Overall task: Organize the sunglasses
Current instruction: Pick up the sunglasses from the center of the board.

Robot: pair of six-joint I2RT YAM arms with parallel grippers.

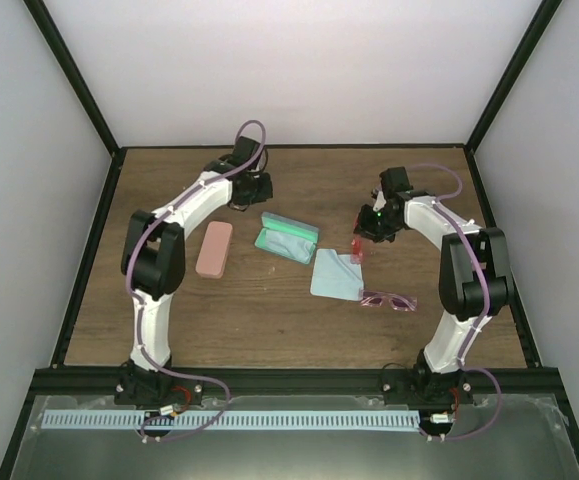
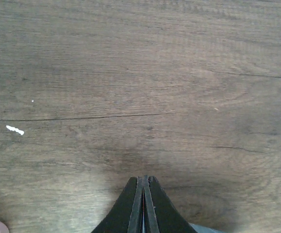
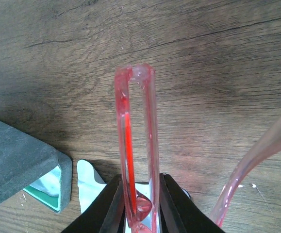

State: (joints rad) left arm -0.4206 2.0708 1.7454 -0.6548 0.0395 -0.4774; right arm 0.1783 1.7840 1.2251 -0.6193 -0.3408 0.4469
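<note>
The red-lensed sunglasses (image 3: 136, 145) stand on edge between the fingers of my right gripper (image 3: 139, 204), which is opening around them above the wood; one arm (image 3: 256, 165) swings out to the right. From above, that gripper (image 1: 365, 238) hangs over the far corner of the pale blue cloth (image 1: 334, 275) with the red pair (image 1: 357, 250) below it. The pinkish-purple sunglasses (image 1: 387, 300) lie on the table just right of the cloth. My left gripper (image 2: 143, 180) is shut on nothing over bare wood near the back (image 1: 254, 185).
An open blue-grey case (image 1: 289, 237) with a green lining lies mid-table, its lid (image 3: 19, 155) to the left in the right wrist view. A closed pink case (image 1: 214, 248) lies left of it. A black frame rims the table.
</note>
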